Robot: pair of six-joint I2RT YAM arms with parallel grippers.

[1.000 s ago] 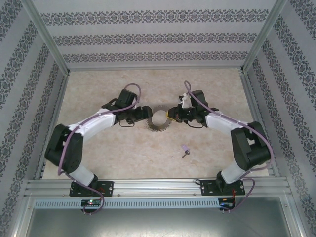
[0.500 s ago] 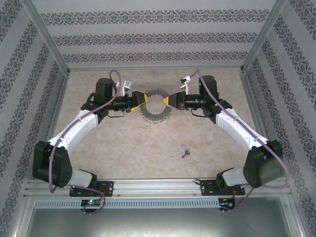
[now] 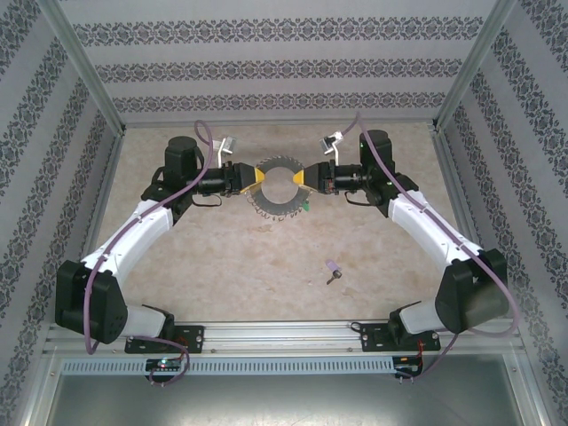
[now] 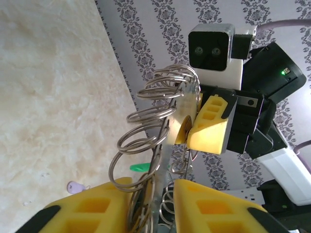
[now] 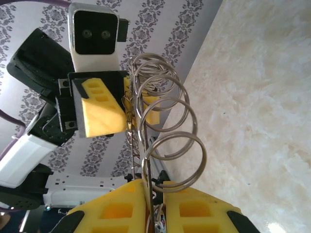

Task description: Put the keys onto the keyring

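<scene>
From above, you are holding the keyring raised over the tabletop between both arms, with the left end effector closing on one side and the right end effector pinching the opposite side. The green key is hanging by its right side. The lilac key is lying on the tabletop, well apart.

In the left wrist view, your left fingers are closing on the wire rim.

In the right wrist view, your right fingers are pinching nearly closed on the rim.

Expect stiff, slick wire with loose loops, so grip the rim. The 2 keys look light; take their plastic heads.
</scene>
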